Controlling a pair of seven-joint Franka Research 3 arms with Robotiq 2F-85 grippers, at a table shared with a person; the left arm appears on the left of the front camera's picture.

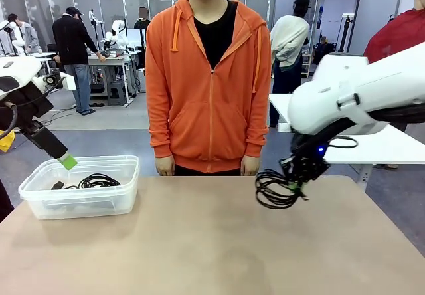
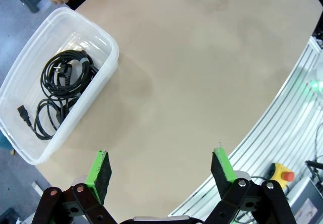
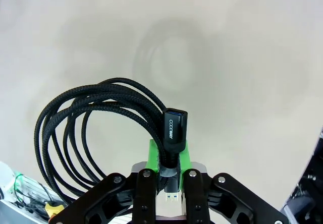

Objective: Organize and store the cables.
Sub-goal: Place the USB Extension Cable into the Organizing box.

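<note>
Cables (image 2: 60,93), two coils, already in bin (image 1: 40,198) at table's left; my left gripper (image 1: 68,161) hovers high beside it, jaws wide, empty. At right, my right gripper (image 1: 297,183) clamps third coil (image 1: 275,190), lifted off table (image 1: 199,242). I judge storing partly done; this coil remains.

The one readable marking is the brand name "CODEWAY", printed in pale letters along the black USB plug (image 3: 174,129) of the braided cable (image 3: 81,128) pinched in the right end effector (image 3: 168,159). Nothing else shows legible print.
</note>
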